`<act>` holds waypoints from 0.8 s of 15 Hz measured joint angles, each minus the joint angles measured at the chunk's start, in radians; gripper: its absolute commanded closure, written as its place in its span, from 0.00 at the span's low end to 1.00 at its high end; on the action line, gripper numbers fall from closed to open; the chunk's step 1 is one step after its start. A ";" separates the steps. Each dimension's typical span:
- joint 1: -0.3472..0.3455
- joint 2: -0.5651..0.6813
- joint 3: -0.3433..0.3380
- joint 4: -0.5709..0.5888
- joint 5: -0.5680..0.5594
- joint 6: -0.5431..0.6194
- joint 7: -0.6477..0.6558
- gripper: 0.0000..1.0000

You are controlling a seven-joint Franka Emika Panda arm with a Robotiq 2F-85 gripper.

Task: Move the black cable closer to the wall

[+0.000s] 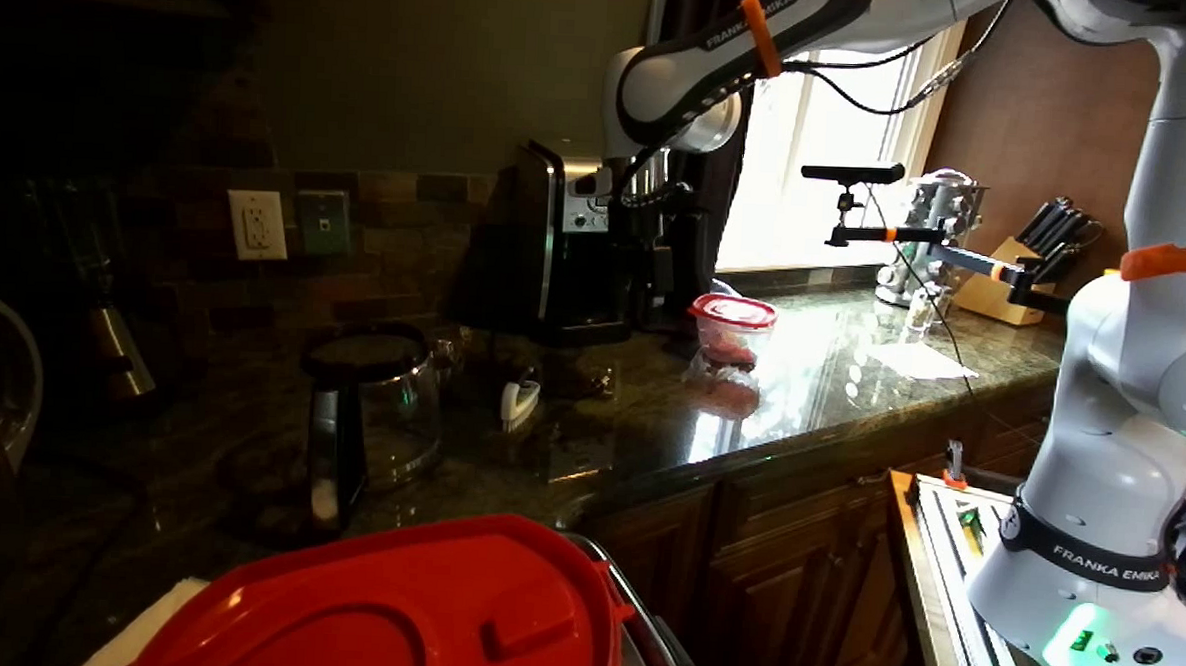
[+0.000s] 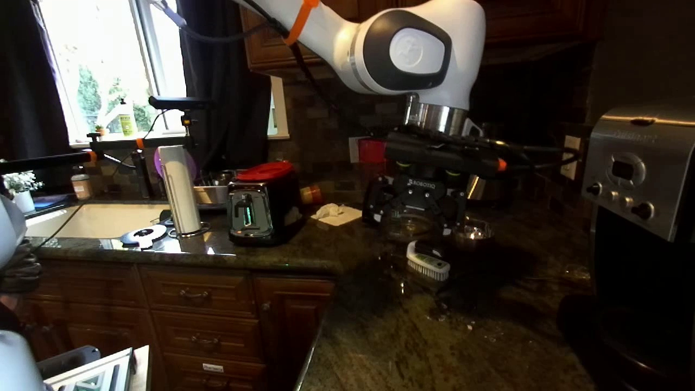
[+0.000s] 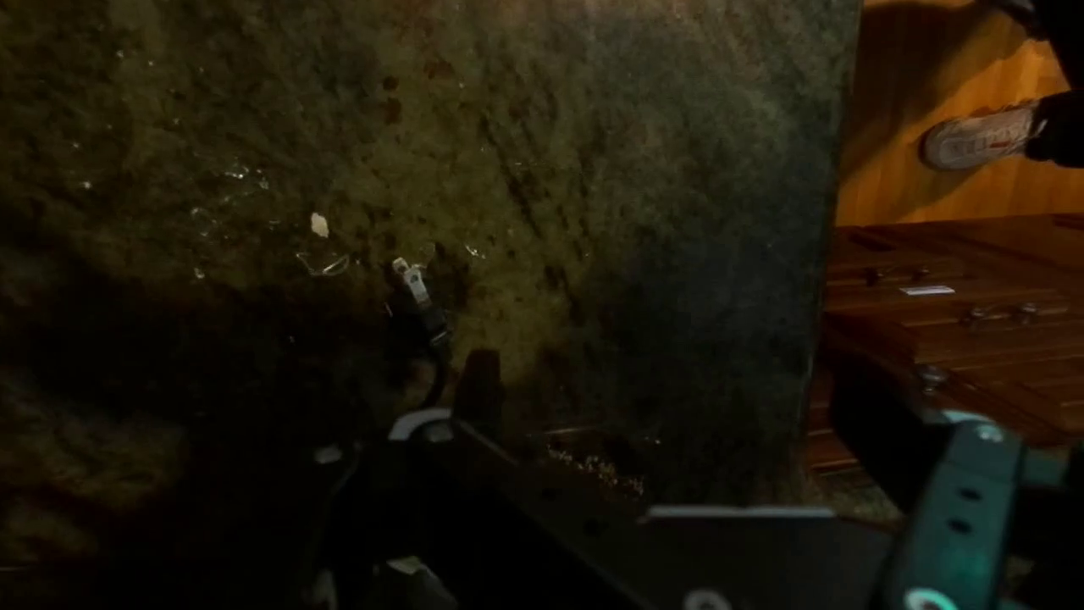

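The black cable (image 3: 438, 373) lies on the dark stone counter in the wrist view. Its plug with pale metal prongs (image 3: 413, 284) points away from my gripper, and the rest runs under the left finger and is lost in shadow. My gripper (image 3: 669, 381) is open with its fingers wide apart and nothing between them. In an exterior view the gripper (image 2: 411, 225) hangs above the counter, behind a white brush. The cable is too dark to make out surely in both exterior views. The wall (image 1: 386, 249) of brownish tiles with outlet plates stands behind the counter; it also shows (image 2: 320, 130) in shadow.
The white brush (image 2: 428, 263), a glass carafe (image 1: 389, 414) and a glass bowl (image 2: 475, 231) stand near the gripper. A coffee maker (image 2: 640, 163) stands against the wall. A red-lidded container (image 1: 733, 324) and a toaster (image 2: 255, 212) are farther off. The counter edge (image 3: 817, 322) shows right.
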 measured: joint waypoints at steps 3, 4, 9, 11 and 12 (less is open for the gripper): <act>-0.008 0.045 0.001 0.028 0.018 -0.001 -0.020 0.00; -0.009 0.047 0.002 0.031 0.019 -0.001 -0.021 0.00; -0.015 0.063 0.009 0.029 -0.022 0.039 -0.047 0.00; -0.020 0.093 0.009 0.028 -0.055 0.094 -0.085 0.00; -0.023 0.109 0.010 0.027 -0.061 0.129 -0.109 0.00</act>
